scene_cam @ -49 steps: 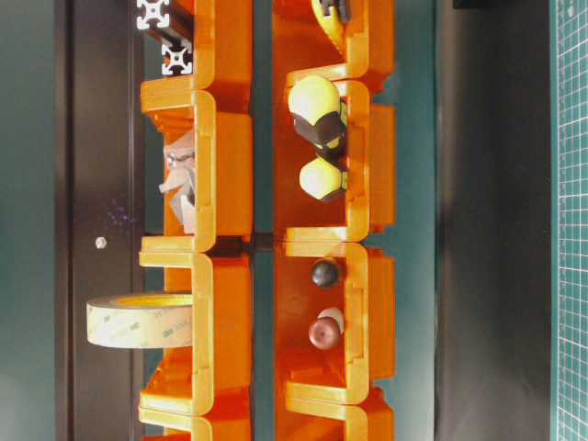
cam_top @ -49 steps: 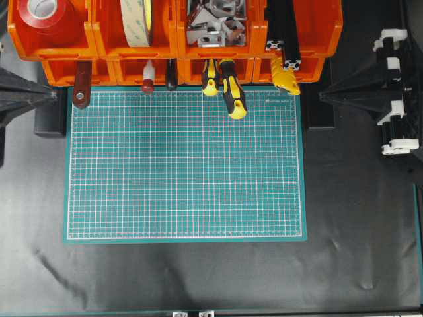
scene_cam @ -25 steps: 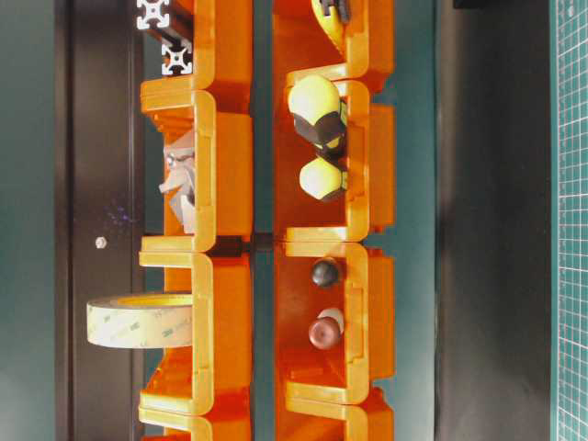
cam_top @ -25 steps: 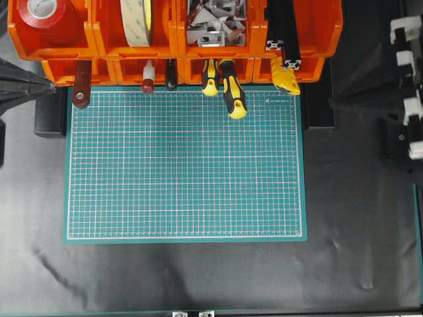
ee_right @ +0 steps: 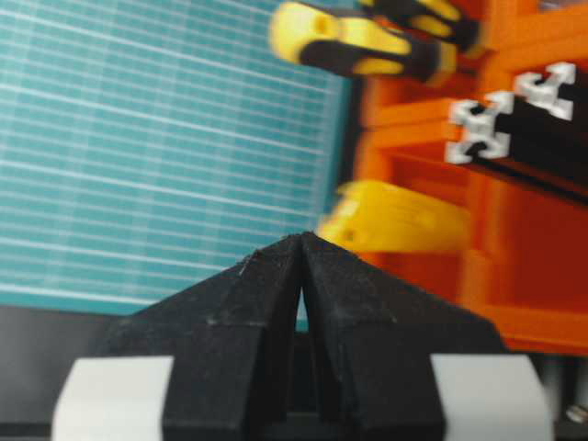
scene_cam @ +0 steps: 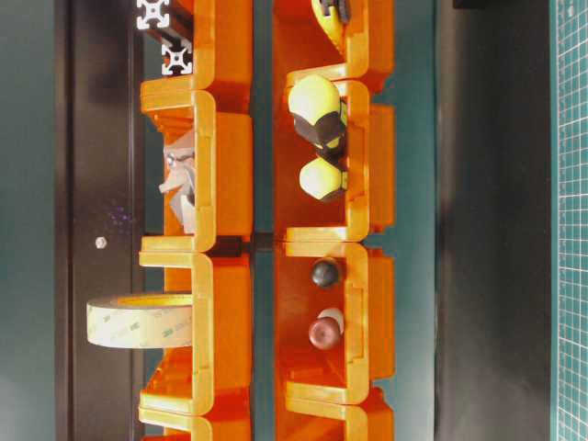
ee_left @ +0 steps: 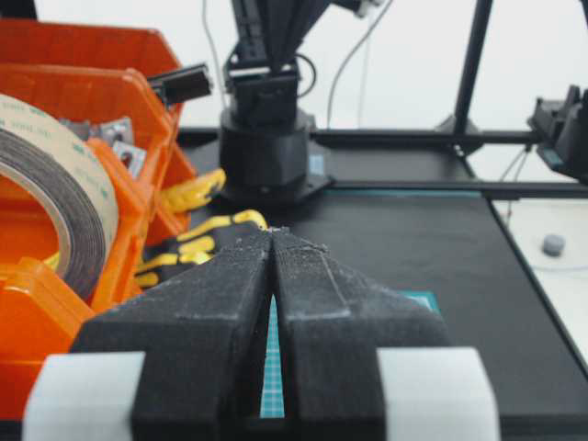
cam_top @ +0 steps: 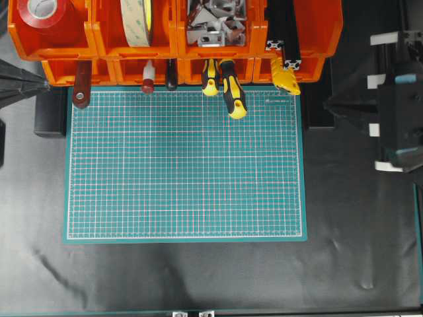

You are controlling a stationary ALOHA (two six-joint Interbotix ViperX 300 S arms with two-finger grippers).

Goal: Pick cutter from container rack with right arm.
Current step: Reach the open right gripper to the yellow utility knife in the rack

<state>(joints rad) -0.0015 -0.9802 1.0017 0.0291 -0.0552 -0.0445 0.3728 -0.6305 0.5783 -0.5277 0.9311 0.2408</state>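
The yellow cutter (cam_top: 285, 76) sticks out of the lower right bin of the orange container rack (cam_top: 325, 34), its end over the green mat's far right corner. In the right wrist view it is a blurred yellow shape (ee_right: 404, 219) just beyond and right of my tips. My right gripper (cam_top: 328, 104) is shut and empty, right of the mat, pointing left, a little short of the cutter. My left gripper (cam_top: 45, 84) is shut and empty at the rack's left end. The cutter also shows in the left wrist view (ee_left: 195, 191).
Two yellow-and-black screwdrivers (cam_top: 228, 84) hang out of the bin left of the cutter. Black aluminium profiles (cam_top: 284, 36) lie in the bin above it. Tape rolls (cam_top: 135, 20) and metal brackets (cam_top: 211, 23) fill the upper bins. The green mat (cam_top: 185, 165) lies in front.
My right arm has turned at the wrist and its tip has shifted slightly toward the front. My left gripper has risen a little.
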